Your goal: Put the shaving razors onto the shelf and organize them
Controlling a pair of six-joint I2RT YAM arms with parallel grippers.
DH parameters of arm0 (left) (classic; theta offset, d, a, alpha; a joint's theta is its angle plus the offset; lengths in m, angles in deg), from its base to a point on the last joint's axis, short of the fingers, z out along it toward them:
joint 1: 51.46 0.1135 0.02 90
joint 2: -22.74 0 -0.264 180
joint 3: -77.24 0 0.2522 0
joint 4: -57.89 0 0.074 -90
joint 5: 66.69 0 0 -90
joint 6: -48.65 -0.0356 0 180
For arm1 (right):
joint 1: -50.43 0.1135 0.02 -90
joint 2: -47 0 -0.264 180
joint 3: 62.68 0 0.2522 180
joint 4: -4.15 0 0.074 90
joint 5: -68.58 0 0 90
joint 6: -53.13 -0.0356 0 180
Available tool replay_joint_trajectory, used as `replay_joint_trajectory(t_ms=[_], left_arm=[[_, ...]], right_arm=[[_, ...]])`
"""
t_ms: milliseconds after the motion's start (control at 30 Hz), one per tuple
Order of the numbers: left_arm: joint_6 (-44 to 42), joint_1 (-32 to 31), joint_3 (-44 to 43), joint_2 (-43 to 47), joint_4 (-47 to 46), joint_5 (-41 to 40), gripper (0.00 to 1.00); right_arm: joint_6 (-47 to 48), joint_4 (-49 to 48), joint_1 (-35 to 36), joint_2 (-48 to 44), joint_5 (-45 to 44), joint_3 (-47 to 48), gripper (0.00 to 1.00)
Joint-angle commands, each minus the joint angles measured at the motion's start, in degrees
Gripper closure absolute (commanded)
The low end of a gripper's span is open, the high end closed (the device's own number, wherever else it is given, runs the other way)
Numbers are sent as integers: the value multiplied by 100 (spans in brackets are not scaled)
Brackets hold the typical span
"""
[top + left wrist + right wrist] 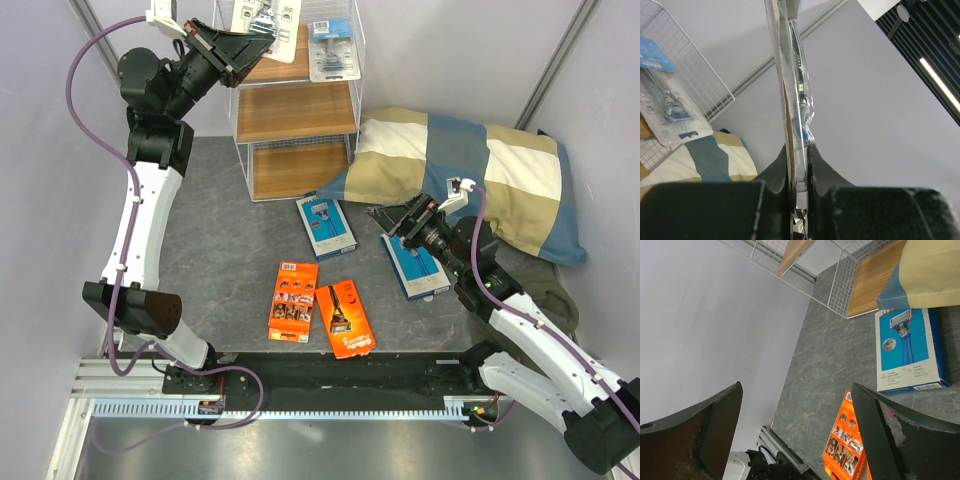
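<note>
Left jaws clamped on thin edge of clear blister pack [265,22], held over shelf [297,112] top tier, just beside 2nd blister pack [332,50]. Risk, imo: edge grip lets it swivel, snag wire rim or overlap neighbour. Long axis runs out from jaws, printed face up. Right jaws wide apart, empty, above blue box [416,265] on table [220,220]

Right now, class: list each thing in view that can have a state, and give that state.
shelf: upright
left tool: shut on the held blister pack
right tool: open, holding nothing
held blister pack: gripped, over the top tier
second blister pack: resting on the top tier
blue boxes: flat on the table
orange packs: flat on the table, side by side
</note>
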Motion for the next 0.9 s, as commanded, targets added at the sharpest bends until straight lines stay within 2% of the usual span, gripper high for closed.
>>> replay_joint_trajectory(t_ms=[0, 867], left_arm=[[-83, 3, -256, -102, 244, -288, 98], [-584, -173, -387, -1034, 473, -912, 98]], right_arm=[[128, -21, -14, -58, -28, 26, 2], [312, 189, -14, -243, -81, -79, 2]])
